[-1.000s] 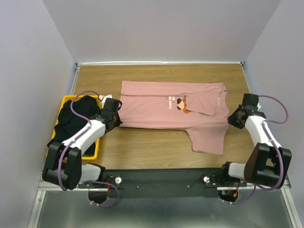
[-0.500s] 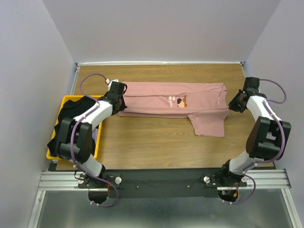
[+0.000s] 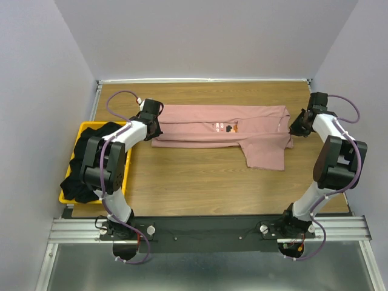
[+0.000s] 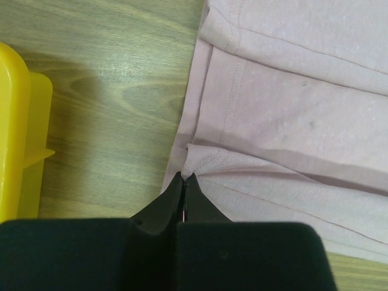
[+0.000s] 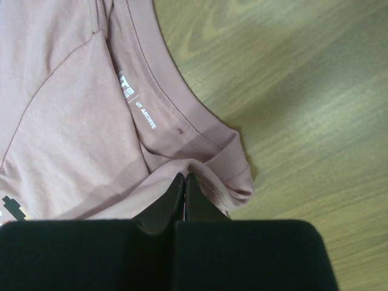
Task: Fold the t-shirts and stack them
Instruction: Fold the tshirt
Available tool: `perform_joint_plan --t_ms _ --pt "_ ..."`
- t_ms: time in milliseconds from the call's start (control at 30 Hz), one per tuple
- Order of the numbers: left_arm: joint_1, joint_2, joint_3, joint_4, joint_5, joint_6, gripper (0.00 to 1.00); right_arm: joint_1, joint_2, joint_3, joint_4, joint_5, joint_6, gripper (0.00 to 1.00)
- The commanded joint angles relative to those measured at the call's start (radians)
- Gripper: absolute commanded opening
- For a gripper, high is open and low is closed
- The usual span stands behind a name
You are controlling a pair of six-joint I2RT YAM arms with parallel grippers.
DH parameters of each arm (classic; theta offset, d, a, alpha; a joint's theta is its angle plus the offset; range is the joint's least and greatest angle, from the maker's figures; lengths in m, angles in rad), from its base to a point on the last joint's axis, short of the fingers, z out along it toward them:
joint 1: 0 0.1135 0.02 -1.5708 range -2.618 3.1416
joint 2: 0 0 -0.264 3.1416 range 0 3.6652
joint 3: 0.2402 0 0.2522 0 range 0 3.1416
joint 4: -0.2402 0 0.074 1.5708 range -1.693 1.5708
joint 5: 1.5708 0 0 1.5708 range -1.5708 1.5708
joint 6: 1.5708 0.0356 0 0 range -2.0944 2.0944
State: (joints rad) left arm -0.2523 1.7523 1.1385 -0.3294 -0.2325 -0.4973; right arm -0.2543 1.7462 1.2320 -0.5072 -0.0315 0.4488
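We see the pink t-shirt (image 3: pixel 218 128) lying on the far half of the table (image 3: pixel 194 182). It is folded into a long strip, and one sleeve sticks out toward us. The left gripper (image 4: pixel 183 177) has its jaws pinched together on the shirt's bottom edge. The right gripper (image 5: pixel 183 177) has its jaws pinched together on the cloth by the neck. A black t-shirt (image 3: pixel 82 163) sits in the yellow basket (image 3: pixel 90 125) on the left.
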Motion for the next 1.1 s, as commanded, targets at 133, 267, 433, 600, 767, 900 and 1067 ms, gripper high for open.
perform_joint_plan --t_ms 133,267,433,600,767,900,1067 --pt "0.021 0.067 0.043 0.004 -0.051 0.002 0.0 0.027 0.081 0.061 0.018 0.024 -0.033 0.03" --pt "0.024 0.081 0.049 0.007 -0.065 0.005 0.0 0.032 0.093 0.076 0.019 0.057 -0.036 0.04" --pt "0.024 0.104 0.053 0.006 -0.093 0.002 0.0 0.038 0.116 0.078 0.025 0.073 -0.048 0.06" --pt "0.024 0.099 0.052 0.009 -0.114 0.003 0.05 0.046 0.118 0.077 0.032 0.064 -0.047 0.13" --pt "0.024 0.041 0.043 0.012 -0.128 0.002 0.33 0.046 0.053 0.067 0.038 0.067 -0.021 0.25" --pt "0.024 -0.007 0.033 0.012 -0.133 0.0 0.5 0.044 -0.003 0.044 0.045 0.085 -0.002 0.39" --pt "0.024 -0.129 -0.008 -0.002 -0.131 -0.01 0.58 0.038 -0.121 -0.017 0.052 0.076 0.021 0.47"
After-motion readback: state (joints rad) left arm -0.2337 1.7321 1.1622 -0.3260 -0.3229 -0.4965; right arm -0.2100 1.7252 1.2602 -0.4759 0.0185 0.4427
